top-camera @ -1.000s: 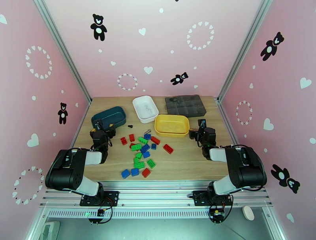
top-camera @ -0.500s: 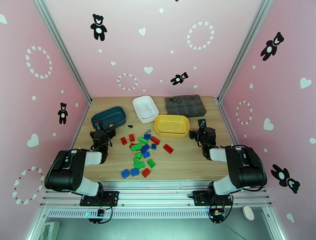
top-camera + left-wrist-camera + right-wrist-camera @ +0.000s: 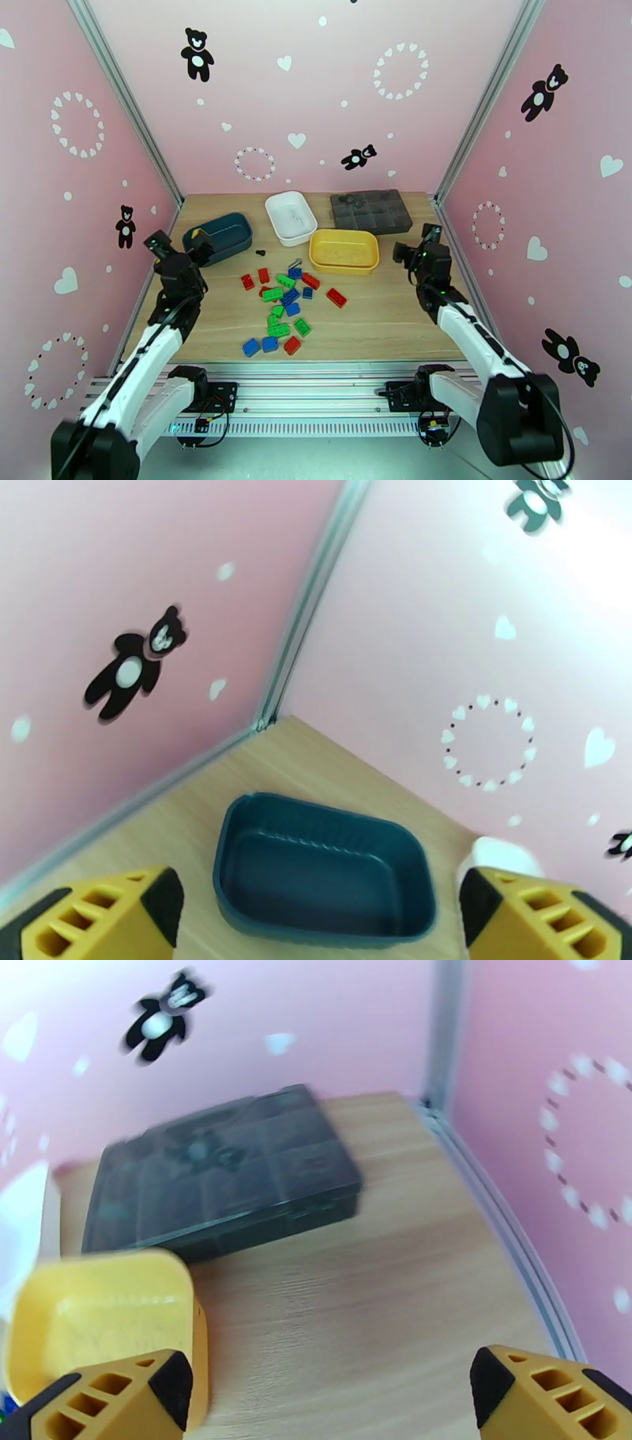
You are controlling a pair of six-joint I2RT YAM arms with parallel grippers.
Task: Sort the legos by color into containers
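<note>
You face a wooden table (image 3: 371, 316) enclosed by pink walls (image 3: 316, 95) at 9, 12 and 3 o'clock, printed with black bears (image 3: 197, 54) and white hearts (image 3: 284, 62). Aluminium posts (image 3: 126, 103) mark both rear corners. A slotted rail (image 3: 316, 387) runs at 6 o'clock. Lighting is even.

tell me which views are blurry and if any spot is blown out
Right wrist view: motion blur smears the organizer box and the yellow tray, upper-left wall washed out. Left wrist view: the teal tray is fairly sharp, decals slightly smeared, upper-right wall overexposed. Top external view: sharp, evenly lit, legos crisp.
</note>
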